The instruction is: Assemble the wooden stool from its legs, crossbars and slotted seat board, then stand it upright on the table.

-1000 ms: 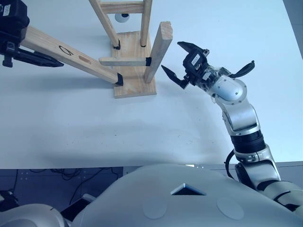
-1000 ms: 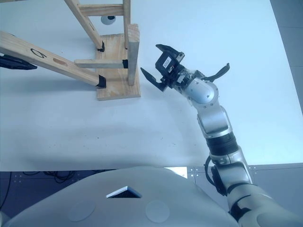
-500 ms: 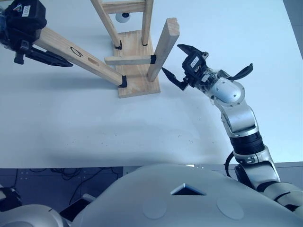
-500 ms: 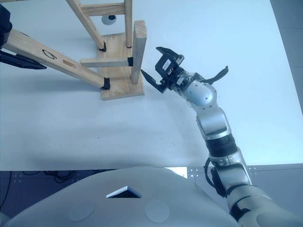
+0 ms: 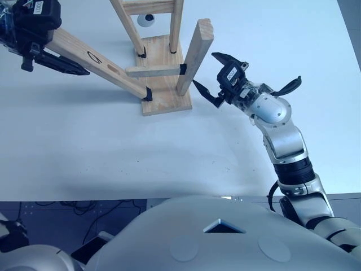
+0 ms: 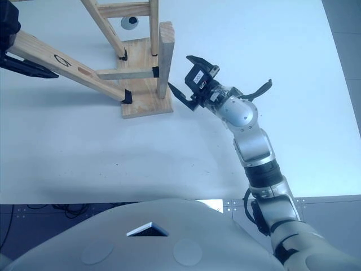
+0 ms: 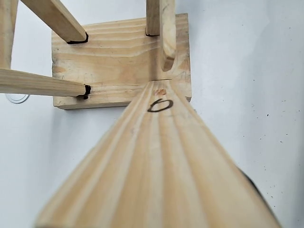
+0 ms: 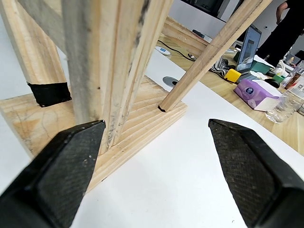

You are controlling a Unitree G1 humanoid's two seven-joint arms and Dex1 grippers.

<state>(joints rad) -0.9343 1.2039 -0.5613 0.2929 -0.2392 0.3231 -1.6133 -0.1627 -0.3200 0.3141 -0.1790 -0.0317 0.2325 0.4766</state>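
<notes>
The stool lies upside down, its slotted seat board [image 5: 163, 104] flat on the white table and its legs pointing up. My left gripper [image 5: 45, 45] is at the far left, shut on the upper end of a slanted leg [image 5: 96, 59] that bears a hand-drawn mark [image 7: 159, 105]. A crossbar [image 5: 151, 71] with one end still free juts toward that leg from the near right leg [image 5: 194, 56]. My right gripper [image 5: 207, 70] stands open just right of that leg, its lower fingertip [image 8: 66, 166] close to the leg's base [image 8: 114, 71] and the board's edge [image 8: 142, 118].
A small round object [image 5: 145, 20] sits on the table behind the stool. White tabletop [image 5: 113, 152] stretches toward me and to the right. The table's right edge [image 5: 350, 34] is at the far right. Another table with clutter [image 8: 259, 88] stands in the room beyond.
My left gripper has moved right and away with the marked leg, and the whole stool has slid a little right, closer to my right gripper. The right arm has barely moved.
</notes>
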